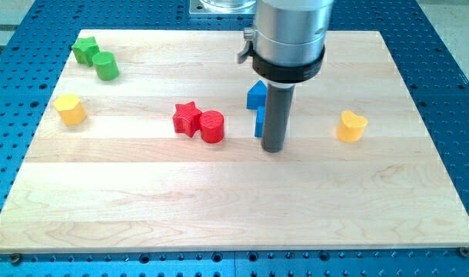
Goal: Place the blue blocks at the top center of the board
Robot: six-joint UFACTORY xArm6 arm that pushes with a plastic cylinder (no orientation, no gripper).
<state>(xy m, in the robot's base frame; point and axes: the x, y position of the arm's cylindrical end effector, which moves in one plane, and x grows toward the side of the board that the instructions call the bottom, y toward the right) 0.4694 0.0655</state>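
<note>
Two blue blocks sit near the board's middle, one above the other. The upper blue block (256, 95) shows a peaked top; the lower blue block (259, 121) is mostly hidden behind my rod, so its shape is unclear. My tip (273, 148) rests on the board just right of and slightly below the lower blue block, touching or nearly touching it. The rod's wide grey and black body covers the board's top just right of centre.
A red star (187, 118) and red cylinder (211, 126) lie left of the blue blocks. A yellow block (350, 126) is at the right, another yellow block (70, 109) at the left. A green star (85, 50) and green cylinder (106, 66) sit top left.
</note>
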